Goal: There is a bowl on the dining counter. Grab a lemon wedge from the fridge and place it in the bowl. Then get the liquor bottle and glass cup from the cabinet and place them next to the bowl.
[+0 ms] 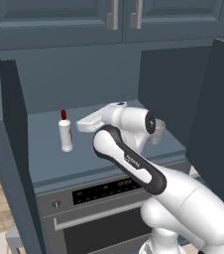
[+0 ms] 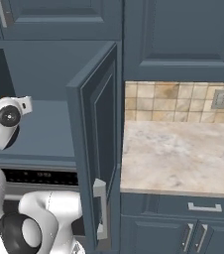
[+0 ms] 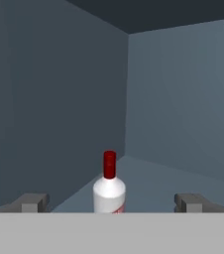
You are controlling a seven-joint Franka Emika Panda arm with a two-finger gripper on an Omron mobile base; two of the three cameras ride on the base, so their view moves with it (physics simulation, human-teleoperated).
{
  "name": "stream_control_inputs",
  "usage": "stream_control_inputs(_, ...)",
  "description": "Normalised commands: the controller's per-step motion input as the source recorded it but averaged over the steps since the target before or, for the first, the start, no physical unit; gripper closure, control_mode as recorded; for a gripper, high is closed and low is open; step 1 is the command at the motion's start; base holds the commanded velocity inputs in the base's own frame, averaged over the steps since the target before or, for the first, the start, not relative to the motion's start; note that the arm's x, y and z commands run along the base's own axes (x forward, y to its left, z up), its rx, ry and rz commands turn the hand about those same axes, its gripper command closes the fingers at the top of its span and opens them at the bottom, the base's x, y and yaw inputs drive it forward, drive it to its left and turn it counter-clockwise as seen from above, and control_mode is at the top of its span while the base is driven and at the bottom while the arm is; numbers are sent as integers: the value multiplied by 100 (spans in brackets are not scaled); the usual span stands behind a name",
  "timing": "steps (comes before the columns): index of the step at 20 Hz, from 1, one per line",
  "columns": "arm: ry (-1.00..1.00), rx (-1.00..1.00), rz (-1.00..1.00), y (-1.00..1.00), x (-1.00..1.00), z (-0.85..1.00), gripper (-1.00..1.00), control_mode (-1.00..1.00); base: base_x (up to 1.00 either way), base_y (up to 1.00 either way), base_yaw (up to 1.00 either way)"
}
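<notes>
Open gripper (image 3: pixel 110 202) faces the liquor bottle (image 1: pixel 65 131).
Bottle stands upright near the cabinet shelf's (image 1: pixel 49 163) left edge; jaws spread wide, holding nothing.

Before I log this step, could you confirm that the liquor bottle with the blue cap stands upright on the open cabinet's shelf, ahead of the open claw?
Not quite: the cap is red, not blue, as the hand view shows. The liquor bottle does stand upright on the shelf of the open cabinet, ahead of the open claw.

Open cabinet shelf (image 1: pixel 49 163), upright liquor bottle (image 1: pixel 65 132) and glass cup (image 1: pixel 159 128) on it.
</notes>
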Motion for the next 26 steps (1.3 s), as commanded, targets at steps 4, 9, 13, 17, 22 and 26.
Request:
stream_control_inputs(4,1,2,1,3,7,-2,-100,-100,0,0,0)
stream_control_inputs(9,0,0,0,0,1,-5,-100,-100,0,0,0)
stream_control_inputs(13,0,0,0,9,17,-22,-100,-100,0,0,0)
stream_control_inputs(17,0,0,0,12,20,-20,-100,-100,0,0,0)
stream_control_inputs(22,0,2,0,7,24,-4,-100,-100,0,0,0)
stream_control_inputs(26,0,3,0,6,26,0,-100,-100,0,0,0)
